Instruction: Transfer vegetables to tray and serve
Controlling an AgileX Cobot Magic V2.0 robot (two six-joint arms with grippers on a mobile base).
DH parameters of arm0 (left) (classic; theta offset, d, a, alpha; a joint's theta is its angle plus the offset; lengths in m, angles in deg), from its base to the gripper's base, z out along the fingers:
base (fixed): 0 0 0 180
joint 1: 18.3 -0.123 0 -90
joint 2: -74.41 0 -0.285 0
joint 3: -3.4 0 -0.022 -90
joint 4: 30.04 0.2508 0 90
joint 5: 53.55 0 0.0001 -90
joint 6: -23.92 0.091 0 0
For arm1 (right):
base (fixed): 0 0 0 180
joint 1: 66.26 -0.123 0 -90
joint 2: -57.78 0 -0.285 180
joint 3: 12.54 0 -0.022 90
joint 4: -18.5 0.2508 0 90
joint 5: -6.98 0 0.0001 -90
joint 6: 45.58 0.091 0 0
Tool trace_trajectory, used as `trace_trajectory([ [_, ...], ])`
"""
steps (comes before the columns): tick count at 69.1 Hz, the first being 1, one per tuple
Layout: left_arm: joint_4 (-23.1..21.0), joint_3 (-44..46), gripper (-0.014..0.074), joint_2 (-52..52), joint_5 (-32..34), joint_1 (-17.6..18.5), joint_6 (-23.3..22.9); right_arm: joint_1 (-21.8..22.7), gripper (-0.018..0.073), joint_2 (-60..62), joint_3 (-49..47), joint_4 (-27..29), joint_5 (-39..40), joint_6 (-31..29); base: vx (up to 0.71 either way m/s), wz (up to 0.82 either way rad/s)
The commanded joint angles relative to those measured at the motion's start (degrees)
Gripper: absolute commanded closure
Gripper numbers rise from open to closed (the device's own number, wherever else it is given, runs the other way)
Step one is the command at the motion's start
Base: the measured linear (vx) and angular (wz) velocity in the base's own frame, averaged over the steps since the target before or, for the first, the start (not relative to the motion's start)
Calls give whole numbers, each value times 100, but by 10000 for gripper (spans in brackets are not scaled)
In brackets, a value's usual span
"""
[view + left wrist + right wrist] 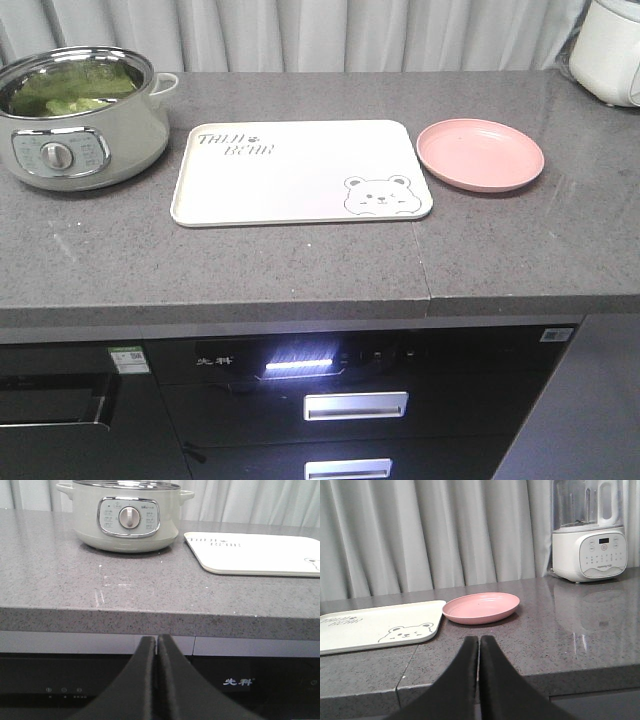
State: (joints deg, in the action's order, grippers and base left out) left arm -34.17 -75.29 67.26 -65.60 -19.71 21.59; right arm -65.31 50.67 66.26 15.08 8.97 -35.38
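Inside pot (85,150): dark green crinkly vegetables (70,92) | tray (290,185) cream-white, bear drawing | left fingers (135,685) clenched | right fingers (460,685) clenched

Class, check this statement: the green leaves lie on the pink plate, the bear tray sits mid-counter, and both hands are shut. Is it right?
One thing is wrong: the green leaves lie in the electric pot, not on the pink plate, which holds nothing, as the exterior front-facing view shows. The tray does sit mid-counter, and the left hand and right hand are shut.
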Motion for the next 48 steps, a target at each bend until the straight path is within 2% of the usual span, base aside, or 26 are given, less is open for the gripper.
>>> trace_trajectory([
  [1, -19, -152, 602, 79, 409, -17, -38, 7, 562, 42, 92, -62, 444, -38, 12, 0],
  [48, -19, -152, 602, 79, 409, -17, -38, 7, 562, 42, 92, -62, 444, -38, 11, 0],
])
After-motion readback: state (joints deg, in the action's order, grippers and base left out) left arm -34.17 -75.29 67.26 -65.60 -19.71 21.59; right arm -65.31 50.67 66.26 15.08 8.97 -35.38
